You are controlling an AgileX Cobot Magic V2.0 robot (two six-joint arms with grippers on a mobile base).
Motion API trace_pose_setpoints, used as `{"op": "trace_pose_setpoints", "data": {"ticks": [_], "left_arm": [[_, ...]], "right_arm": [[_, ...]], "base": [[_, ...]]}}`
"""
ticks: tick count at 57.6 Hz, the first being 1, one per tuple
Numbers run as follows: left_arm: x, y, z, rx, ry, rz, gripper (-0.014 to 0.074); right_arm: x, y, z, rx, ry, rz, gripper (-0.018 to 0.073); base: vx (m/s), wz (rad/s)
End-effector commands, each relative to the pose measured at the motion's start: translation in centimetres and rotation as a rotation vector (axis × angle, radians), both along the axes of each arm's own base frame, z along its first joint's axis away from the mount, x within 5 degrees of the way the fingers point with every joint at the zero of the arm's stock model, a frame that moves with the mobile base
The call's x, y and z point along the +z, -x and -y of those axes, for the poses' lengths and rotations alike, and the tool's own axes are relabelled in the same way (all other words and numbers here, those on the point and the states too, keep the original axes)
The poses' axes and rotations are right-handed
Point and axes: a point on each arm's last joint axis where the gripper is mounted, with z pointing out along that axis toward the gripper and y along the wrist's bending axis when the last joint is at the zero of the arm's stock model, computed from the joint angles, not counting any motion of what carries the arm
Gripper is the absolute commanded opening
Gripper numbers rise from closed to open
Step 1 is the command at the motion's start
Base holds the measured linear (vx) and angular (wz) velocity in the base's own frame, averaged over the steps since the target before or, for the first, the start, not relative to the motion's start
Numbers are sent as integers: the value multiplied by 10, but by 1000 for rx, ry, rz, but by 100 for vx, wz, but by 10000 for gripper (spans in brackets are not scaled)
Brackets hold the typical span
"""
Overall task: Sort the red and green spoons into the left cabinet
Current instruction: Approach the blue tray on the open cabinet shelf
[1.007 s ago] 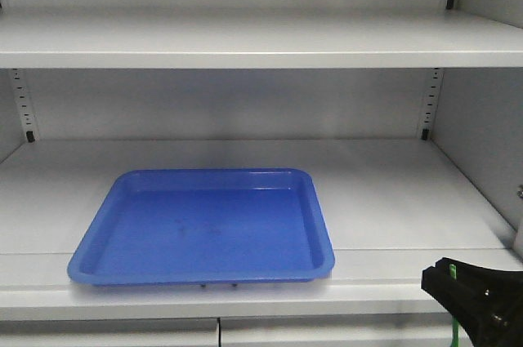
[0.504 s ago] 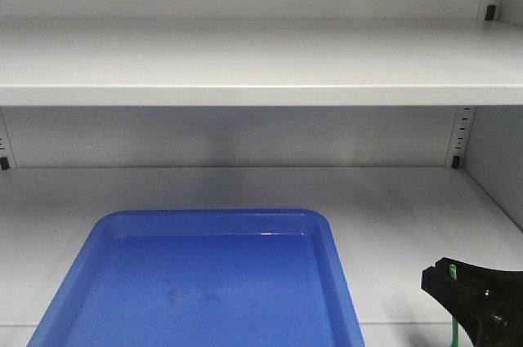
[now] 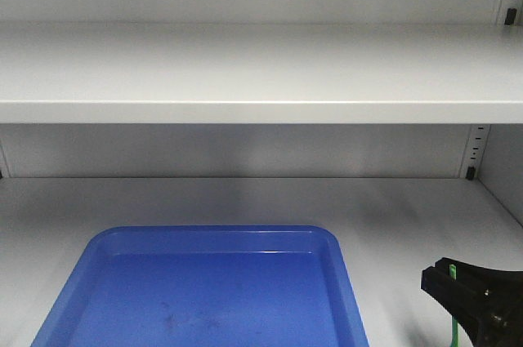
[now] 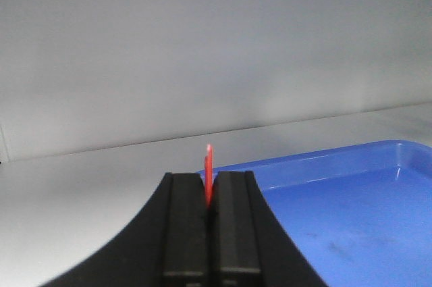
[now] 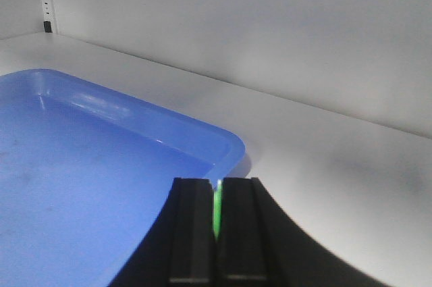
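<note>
- The front view is closing in on the left cabinet [image 3: 245, 151]. The blue tray [image 3: 212, 234] swells and slides down to the near edge of the frame, and the upper shelf [image 3: 245, 77] sinks lower. By my read, the base is rolling up to the shelves.
- The right claw [image 3: 451, 275] stays parked in the near right corner, clenched on the green spoon [image 3: 453, 332], whose handle dangles below it.
- Its wrist view shows the same: a green sliver pinched tight, close to the tray's right rim.
- The left claw [image 4: 211, 189] is clamped on the red spoon [image 4: 209, 162], its tip poking up between the jaws. The tray lies to its right, on the grey counter [image 4: 81, 186].
- Both spoons are carried and the tray has nothing in it, but it now looks within reach. Lowering and letting go seems to be what's left.
</note>
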Motion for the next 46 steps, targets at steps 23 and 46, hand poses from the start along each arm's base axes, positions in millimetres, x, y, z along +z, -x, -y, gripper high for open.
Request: {"op": "trace_pose_setpoints", "data": {"ticks": [23,46], "left_arm": [[17,1,-1,2,40,97,31],[21,2,-1,4,51,138,31]], "right_arm": [[15,1,-2,22,-50,56,-4],[15,1,-2,22,-50,56,-4]], "base": [[0,0],[0,0]]}}
